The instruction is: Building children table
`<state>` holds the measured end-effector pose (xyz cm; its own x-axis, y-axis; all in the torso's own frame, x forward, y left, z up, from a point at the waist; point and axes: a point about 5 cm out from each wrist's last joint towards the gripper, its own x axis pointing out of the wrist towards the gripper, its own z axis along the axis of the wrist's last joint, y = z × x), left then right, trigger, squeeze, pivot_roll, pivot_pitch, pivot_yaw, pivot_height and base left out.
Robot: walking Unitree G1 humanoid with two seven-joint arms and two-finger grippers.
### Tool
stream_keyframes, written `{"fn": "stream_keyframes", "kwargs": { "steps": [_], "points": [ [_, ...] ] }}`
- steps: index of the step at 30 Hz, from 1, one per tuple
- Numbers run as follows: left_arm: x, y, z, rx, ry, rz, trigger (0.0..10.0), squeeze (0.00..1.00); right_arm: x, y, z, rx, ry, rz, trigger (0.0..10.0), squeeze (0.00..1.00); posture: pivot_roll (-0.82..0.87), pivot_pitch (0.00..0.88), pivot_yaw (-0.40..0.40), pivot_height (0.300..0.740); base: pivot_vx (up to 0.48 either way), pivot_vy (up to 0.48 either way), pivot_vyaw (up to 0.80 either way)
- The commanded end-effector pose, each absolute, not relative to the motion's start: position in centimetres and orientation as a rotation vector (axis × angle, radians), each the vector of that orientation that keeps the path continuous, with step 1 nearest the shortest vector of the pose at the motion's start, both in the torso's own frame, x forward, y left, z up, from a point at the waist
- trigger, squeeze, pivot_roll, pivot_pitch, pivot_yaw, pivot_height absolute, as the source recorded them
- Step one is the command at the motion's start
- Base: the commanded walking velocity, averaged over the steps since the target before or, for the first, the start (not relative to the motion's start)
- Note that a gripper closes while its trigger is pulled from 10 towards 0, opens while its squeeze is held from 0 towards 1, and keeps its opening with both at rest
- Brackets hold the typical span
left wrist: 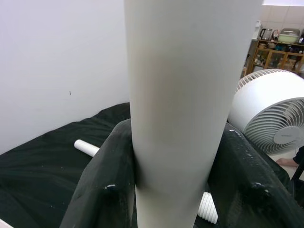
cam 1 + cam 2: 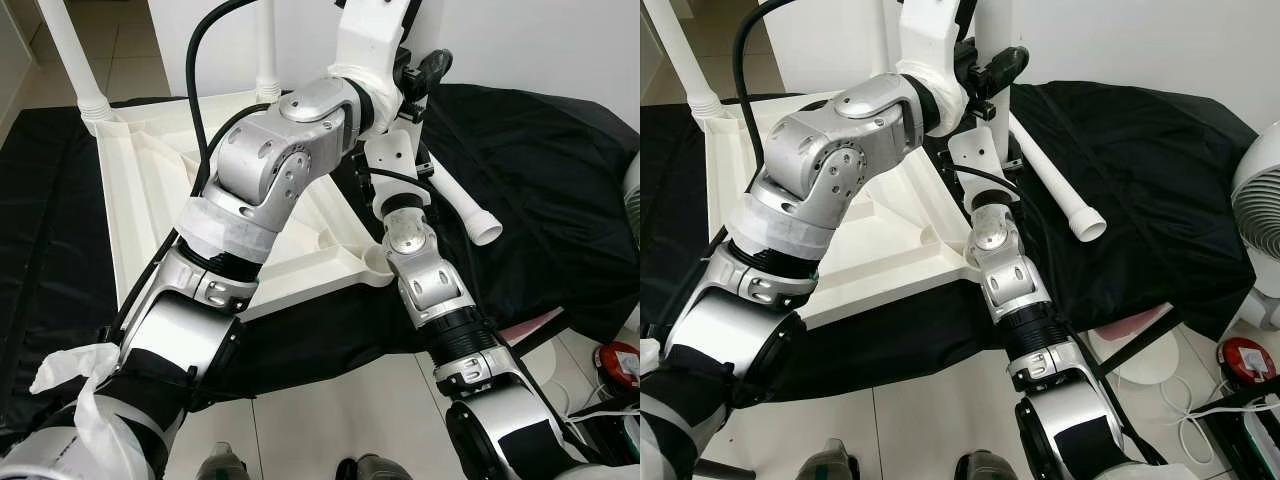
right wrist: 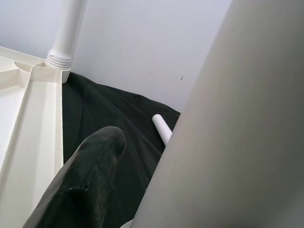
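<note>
the left gripper is clamped on a white leg, one black finger pressed on each side of the tube. in the head views that leg stands upright at about 12 o'clock, at the near right corner of the tabletop, with the silver left arm bent across the tabletop to reach it.

the right gripper is up against the same leg, at roughly 12 o'clock from the right forearm. the wrist view has one black finger beside the pale tube; whether it is gripping or loose i cannot tell.

the tabletop lies upside down on a black cloth, its ribbed underside facing up. two more legs are already standing in their sockets: one at 10 o'clock at the far left corner, another at 11 o'clock behind the left arm. the near corner socket sits just beside the right arm's wrist joint.

a loose leg lies flat on the cloth at about 2 o'clock, ribbed end toward the near right. a white fan stands at 3 o'clock past the cloth's edge, and a red round thing sits on the tiled floor at 4 o'clock.
</note>
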<state>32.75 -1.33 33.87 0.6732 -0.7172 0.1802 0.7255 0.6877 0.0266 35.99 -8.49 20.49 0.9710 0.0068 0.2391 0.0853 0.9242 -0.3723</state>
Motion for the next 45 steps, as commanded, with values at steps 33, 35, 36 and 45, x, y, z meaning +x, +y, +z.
{"fn": "stream_keyframes", "kwargs": {
  "steps": [33, 35, 36, 45],
  "points": [
    [31.4, -2.1, 34.9, -0.077, -0.307, -0.897, 10.0, 0.0, 35.8, -8.4, 20.6, -0.206, -0.258, -0.108, 10.0, 0.0, 0.01, 0.0, -0.019, 0.74, 0.0, 0.0, 0.0],
    [31.4, -2.0, 35.0, -0.072, -0.319, -0.894, 10.0, 0.0, 35.8, -8.3, 20.6, -0.205, -0.258, -0.107, 10.0, 0.0, 0.01, 0.0, -0.018, 0.74, 0.0, 0.0, 0.0],
    [31.4, -2.0, 35.0, -0.067, -0.326, -0.891, 10.0, 0.0, 35.8, -8.3, 20.6, -0.204, -0.258, -0.107, 10.0, 0.0, 0.01, 0.0, -0.018, 0.74, 0.0, 0.0, 0.0],
    [31.5, -2.0, 34.7, -0.059, -0.31, -0.883, 0.0, 0.0, 35.8, -8.1, 20.7, -0.208, -0.272, -0.106, 10.0, 0.0, 0.01, 0.0, -0.02, 0.74, 0.0, 0.0, 0.0]
  ]
}}
